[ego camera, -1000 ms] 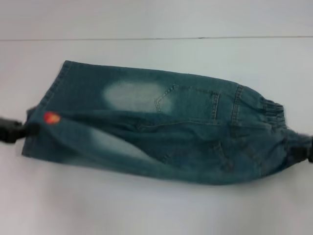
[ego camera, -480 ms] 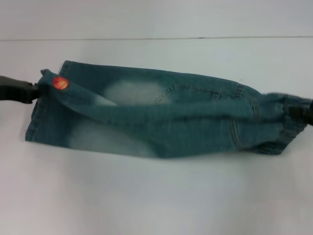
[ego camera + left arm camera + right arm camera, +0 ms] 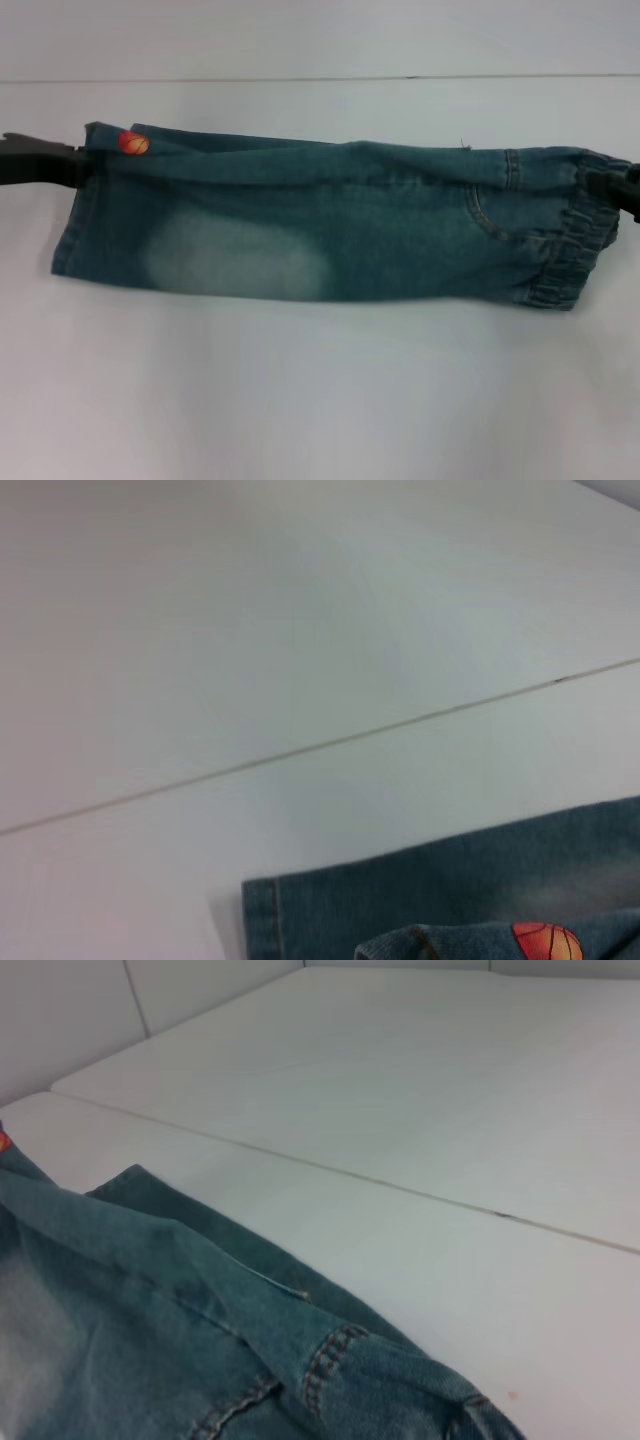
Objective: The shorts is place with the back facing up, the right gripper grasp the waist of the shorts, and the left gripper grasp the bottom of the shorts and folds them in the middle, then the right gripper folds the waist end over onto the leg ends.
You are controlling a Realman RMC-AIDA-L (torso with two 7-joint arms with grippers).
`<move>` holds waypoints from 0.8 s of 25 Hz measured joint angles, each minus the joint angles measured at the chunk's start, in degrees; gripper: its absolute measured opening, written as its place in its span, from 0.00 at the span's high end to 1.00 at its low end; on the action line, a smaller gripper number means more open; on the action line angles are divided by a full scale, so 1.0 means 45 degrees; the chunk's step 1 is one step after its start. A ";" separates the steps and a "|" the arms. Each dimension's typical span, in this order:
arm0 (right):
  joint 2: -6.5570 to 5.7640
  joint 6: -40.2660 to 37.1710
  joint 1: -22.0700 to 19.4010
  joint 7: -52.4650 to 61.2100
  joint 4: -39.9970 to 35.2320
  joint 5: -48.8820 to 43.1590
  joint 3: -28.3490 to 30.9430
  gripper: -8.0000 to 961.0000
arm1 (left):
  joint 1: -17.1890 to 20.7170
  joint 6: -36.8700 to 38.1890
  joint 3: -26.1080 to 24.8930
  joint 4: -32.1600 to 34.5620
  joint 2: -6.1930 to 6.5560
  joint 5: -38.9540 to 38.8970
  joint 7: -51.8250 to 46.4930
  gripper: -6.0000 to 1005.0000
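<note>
In the head view the shorts [image 3: 330,225] lie partly folded lengthwise on a plain white table [image 3: 320,400], stretched as one long band between the two grippers. A thin dark seam runs across the table beyond the cloth, and nothing of the room shows past the white surface. The left gripper [image 3: 75,165] comes in from the table's left edge and is clenched on the far corner of the hem [image 3: 70,235], just beside the small orange basketball patch [image 3: 133,143]. The right gripper [image 3: 605,185] sits at the opposite end, clamped on the gathered elastic waist [image 3: 575,245]. A pale bleached patch [image 3: 235,262] faces up on the near half, nearer the left gripper than the right. In the left wrist view the table seam [image 3: 320,742] crosses the white surface, and a hemmed denim corner with the orange patch [image 3: 545,942] lies close under the camera. In the right wrist view the denim, with a stitched belt loop [image 3: 325,1355], spreads below the camera, the table seam beyond it. Compared with half a second ago, both grippers have carried their edge farther away across the table, but the fold is not yet complete and the raised ridge of cloth still runs between them.
</note>
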 joint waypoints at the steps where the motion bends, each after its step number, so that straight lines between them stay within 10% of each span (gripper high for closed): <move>1: 0.0000 0.0114 0.0042 -0.0001 0.0068 0.0015 -0.0025 0.94 | -0.0012 -0.0175 0.0117 0.0010 -0.0050 -0.0004 0.0000 0.96; 20: -0.0036 0.1921 0.0588 0.0208 0.0993 -0.0074 -0.0385 0.92 | -0.0704 -0.2904 0.1756 -0.1060 -0.0199 -0.0598 -0.0088 0.96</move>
